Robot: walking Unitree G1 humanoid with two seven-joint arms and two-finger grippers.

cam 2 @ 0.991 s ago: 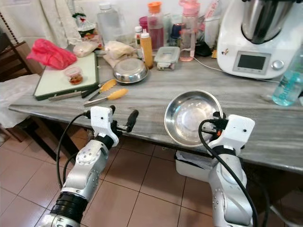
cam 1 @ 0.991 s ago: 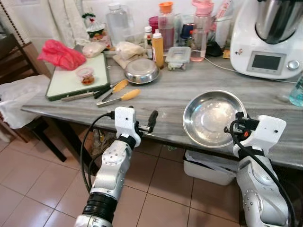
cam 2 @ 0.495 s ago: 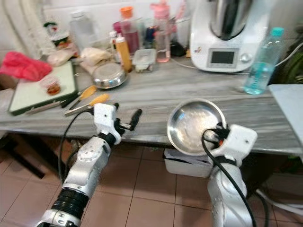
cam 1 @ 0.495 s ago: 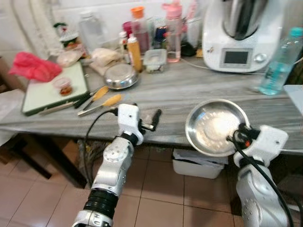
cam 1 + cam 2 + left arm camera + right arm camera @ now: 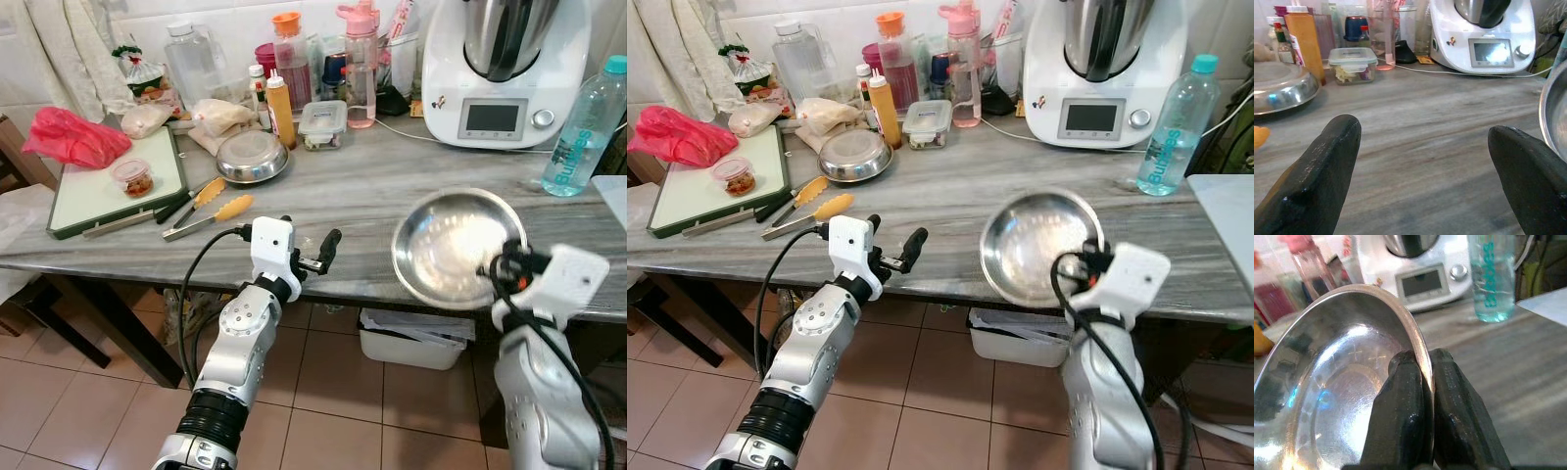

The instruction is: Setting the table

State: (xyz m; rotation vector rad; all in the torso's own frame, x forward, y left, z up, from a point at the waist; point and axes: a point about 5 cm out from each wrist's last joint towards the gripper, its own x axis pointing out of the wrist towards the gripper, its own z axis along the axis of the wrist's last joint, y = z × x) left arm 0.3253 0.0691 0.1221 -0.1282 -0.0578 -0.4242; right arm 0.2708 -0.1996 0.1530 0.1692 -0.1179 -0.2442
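Note:
A shiny steel bowl (image 5: pixel 453 247) is held tilted above the front edge of the grey counter (image 5: pixel 362 186), its inside facing me. My right gripper (image 5: pixel 492 270) is shut on the bowl's rim (image 5: pixel 1418 357), one finger inside and one outside. My left gripper (image 5: pixel 318 253) stands open at the counter's front edge, left of the bowl, with nothing between its fingers (image 5: pixel 1327 166). A second steel bowl (image 5: pixel 252 159) lies upside down further back on the counter.
A white kitchen machine (image 5: pixel 507 69) and a water bottle (image 5: pixel 586 127) stand at the back right. Bottles and a food box (image 5: pixel 321 122) crowd the back. A cutting board (image 5: pixel 108 181) and yellow-handled tools (image 5: pixel 206 208) lie at the left. A white bin (image 5: pixel 416 338) sits under the counter.
The camera has swung right and steadied, so the whole scene has shifted. My right gripper keeps the steel bowl, at about the same height and tilt. The left gripper stays open.

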